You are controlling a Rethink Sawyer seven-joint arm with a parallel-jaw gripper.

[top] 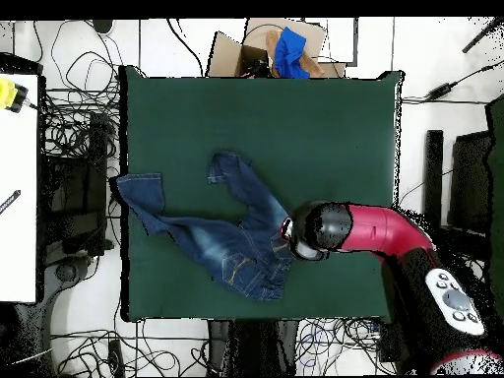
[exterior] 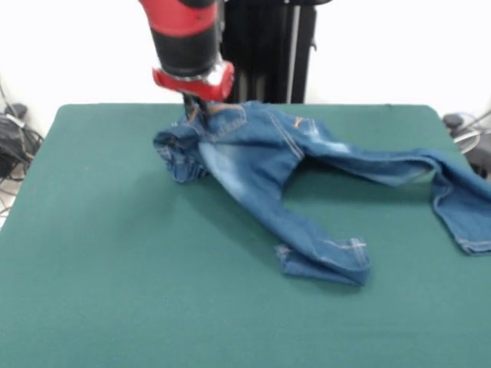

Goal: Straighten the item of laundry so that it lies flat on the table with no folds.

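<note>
A: At the table's [exterior: 92, 253] back edge, close by the pedestal, the arm [exterior: 186, 38] comes straight down onto the jeans [exterior: 253, 165]. The gripper [exterior: 192, 109] sits right at the waistband [exterior: 201, 123].

B: Spread, pressed together, pinching denim?

A: Pinching denim. The fingers show below the red and black wrist from the front, and from overhead the arm's round head [top: 320, 229] sits squarely over that spot. The gripper's tip is down in the cloth.

B: So where do the jeans lie?

A: On the green felt, in the back half from the front. The waist end is bunched up under the arm, with a crumpled lump of denim [exterior: 178, 157] just to the picture's left of it. Orange stitching [exterior: 301, 121] shows on a pocket near the top.

B: And the legs?

A: Splayed wide apart. One leg [exterior: 307, 230] runs forward toward the middle of the table, its cuff [exterior: 326, 261] folded and rumpled. The other leg [exterior: 399, 169] stretches off to the picture's right, twisted along its length, and its cuff [exterior: 464, 211] reaches the table's edge there.

B: Overhead agrees?

A: Yes. From above the jeans [top: 221, 241] make a rough V, the waist beside the arm, one cuff [top: 138, 192] at the table's [top: 295, 118] side edge. Pale faded patches show on the seat. Plenty of folds.
</note>
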